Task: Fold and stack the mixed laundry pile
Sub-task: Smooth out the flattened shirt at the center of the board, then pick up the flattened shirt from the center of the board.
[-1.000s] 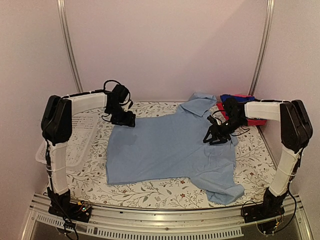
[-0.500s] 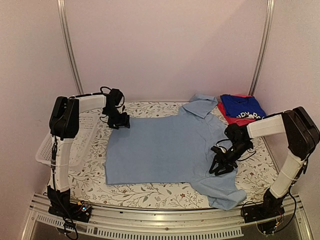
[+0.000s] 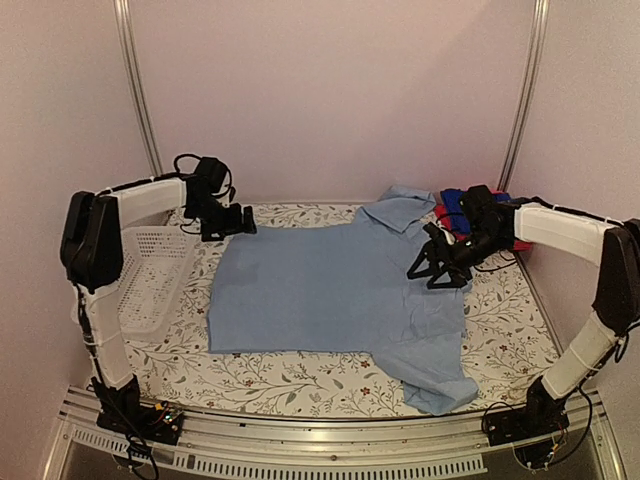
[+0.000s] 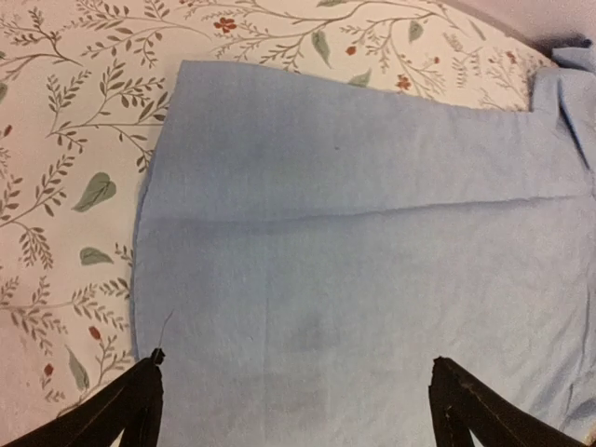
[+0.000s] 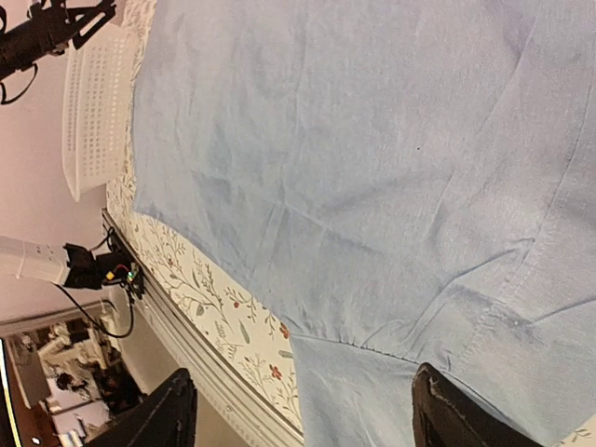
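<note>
Left arm [image 3: 150,192] and right arm [image 3: 565,228] both reach far forward; left jaws spread wide, right jaws parted, empty

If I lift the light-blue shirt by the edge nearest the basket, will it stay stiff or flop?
Probably floppy: the light-blue shirt lies flat with soft creases, so a pinched edge would likely drape. It looks thin, so probably light. Its sleeve, rumpled near the front, may trail and drag over the floral cover.
</note>
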